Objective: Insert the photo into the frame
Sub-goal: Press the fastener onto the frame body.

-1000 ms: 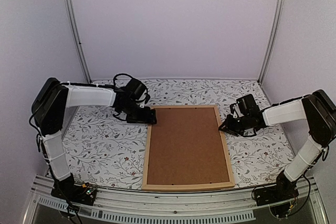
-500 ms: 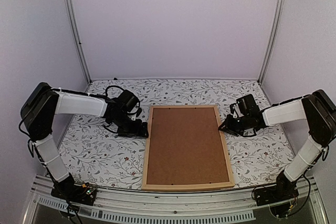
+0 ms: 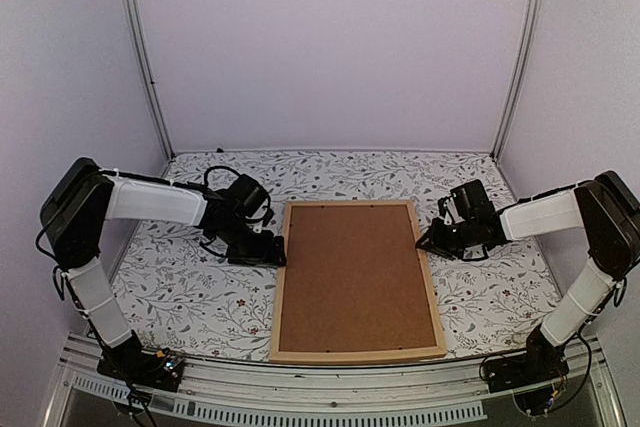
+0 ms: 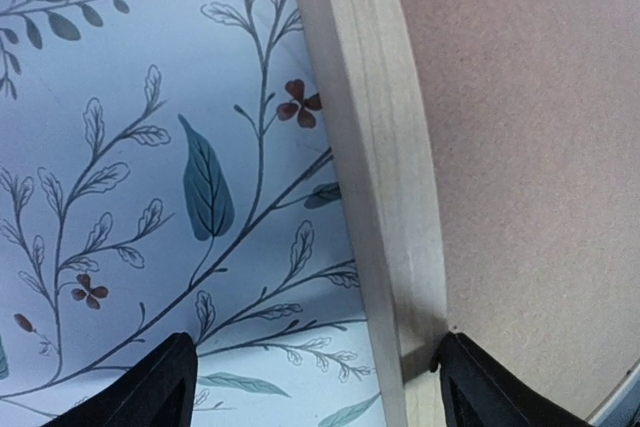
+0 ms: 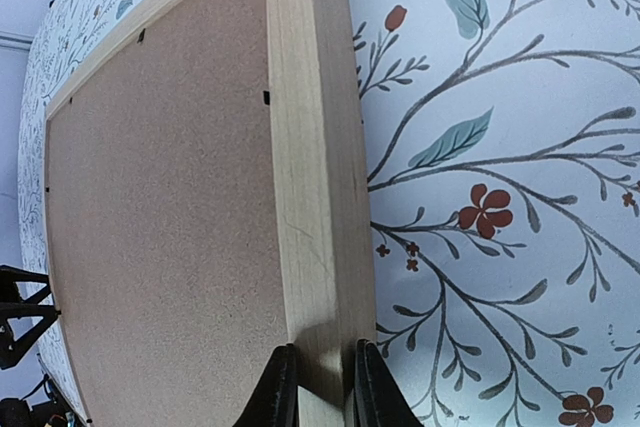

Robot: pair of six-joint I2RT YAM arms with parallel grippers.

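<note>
Frame (image 3: 431, 287) of pale wood lay flat and face down in the middle of your table (image 3: 190, 287). Its long axis ran from the near edge, by the arm bases, straight away toward the back wall. One short end sat close to the table's near lip. The other short end lay farther back than the two grippers.

Inside the frame you had the brown backing board (image 3: 355, 277). It filled the opening from rail to rail, its plain side up. In the right wrist view a few small dark tabs (image 5: 267, 98) showed along the board's edge, where it met the wood. Whatever lay under the board was hidden from you.

Your left gripper (image 3: 272, 250) was at the frame's left long rail, near the far left corner. Its jaws were spread wide. The left wrist view showed one fingertip (image 4: 150, 392) over the floral cloth and the other over the board, with the rail between them. You could not tell whether either tip touched anything.

Your right gripper (image 3: 425, 242) was at the right long rail, near the far right corner. Its jaws were drawn in narrow. From the right wrist camera, the two fingers (image 5: 280, 392) pinched the wooden rail between them.
</note>
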